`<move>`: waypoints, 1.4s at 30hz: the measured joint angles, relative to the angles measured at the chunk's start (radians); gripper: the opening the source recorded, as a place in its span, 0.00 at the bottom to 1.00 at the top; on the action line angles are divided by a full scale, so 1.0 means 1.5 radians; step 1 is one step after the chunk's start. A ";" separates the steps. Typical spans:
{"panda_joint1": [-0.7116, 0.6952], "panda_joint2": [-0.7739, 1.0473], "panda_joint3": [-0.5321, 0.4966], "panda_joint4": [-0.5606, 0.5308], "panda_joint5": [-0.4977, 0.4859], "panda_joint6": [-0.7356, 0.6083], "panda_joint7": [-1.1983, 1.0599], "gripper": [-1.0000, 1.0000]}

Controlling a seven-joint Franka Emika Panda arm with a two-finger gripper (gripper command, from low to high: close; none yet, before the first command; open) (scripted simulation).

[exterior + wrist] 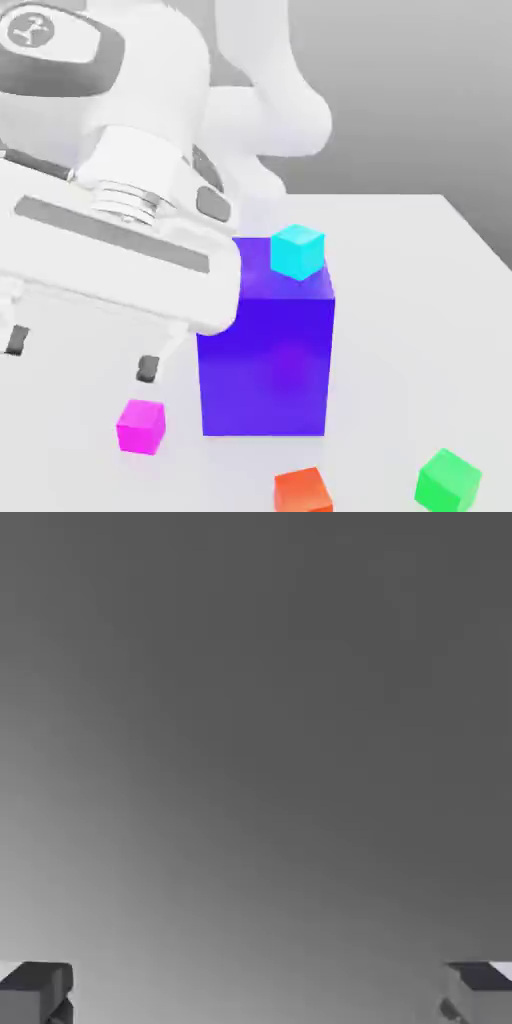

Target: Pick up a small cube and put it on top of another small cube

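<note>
Step in hand: the gripper (82,355) is hanging at the middle left of the exterior view, jaws standing wide and holding nothing, with the small cube (140,426) lying low and just toward that view's right of its nearer fingertip.
Task's thing: the magenta small cube is sitting on the table (400,300) at the lower left of the frame, apart from the fingers and near the foot of the big blue-violet block (265,360).
Doing it well: in my judgement the fingers are needing to straddle the cube squarely, one on each flat face, before closing; a skewed approach is likely nudging it away.
Hazard: the hand is crowding the block, so a careless sweep could be knocking the cyan cube (297,252) off its top.
Possible targets: a red-orange cube (303,491) and a green cube (448,481) are resting along the lower edge, well apart from each other.
Surface: the table is looking pale, flat and smooth.
Room: a plain grey backdrop is filling the upper right.
</note>
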 joint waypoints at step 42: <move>0.073 0.209 -0.131 -0.018 -0.367 0.235 -0.147 0.00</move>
